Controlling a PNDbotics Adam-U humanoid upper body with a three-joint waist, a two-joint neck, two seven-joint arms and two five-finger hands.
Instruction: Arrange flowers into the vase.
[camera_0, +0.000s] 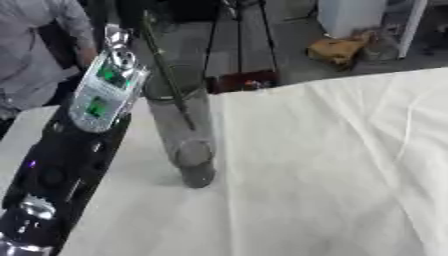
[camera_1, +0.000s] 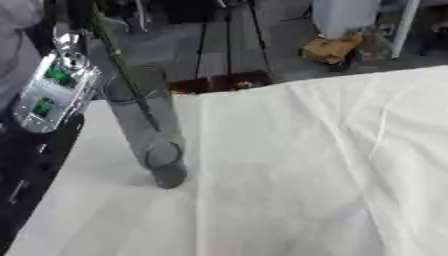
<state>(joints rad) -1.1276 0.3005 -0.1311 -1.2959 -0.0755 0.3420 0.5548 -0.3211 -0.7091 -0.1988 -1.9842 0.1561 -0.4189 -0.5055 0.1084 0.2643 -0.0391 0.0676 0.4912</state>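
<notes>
Tall clear glass cylinder vase (camera_0: 184, 125) stands on the white-cloth surface (camera_0: 332, 165), near its left edge. A thin dark green flower stem (camera_0: 166, 65) is already inside, leaning up and to the left; the bloom is out of view. Left arm (camera_0: 70, 150) (black, silver wrist module) rises just left of the vase toward the stem's upper part. Left hand is out of frame, so its fingers cannot be judged. Right hand absent. Step judged: seating the stem. Next move calls for letting go without tipping the vase.

Tall clear glass vase (camera_0: 185, 130) upright on the white tablecloth (camera_0: 332, 165) — near its left edge; one dark green stem (camera_0: 168, 75) slanting inside.
</notes>
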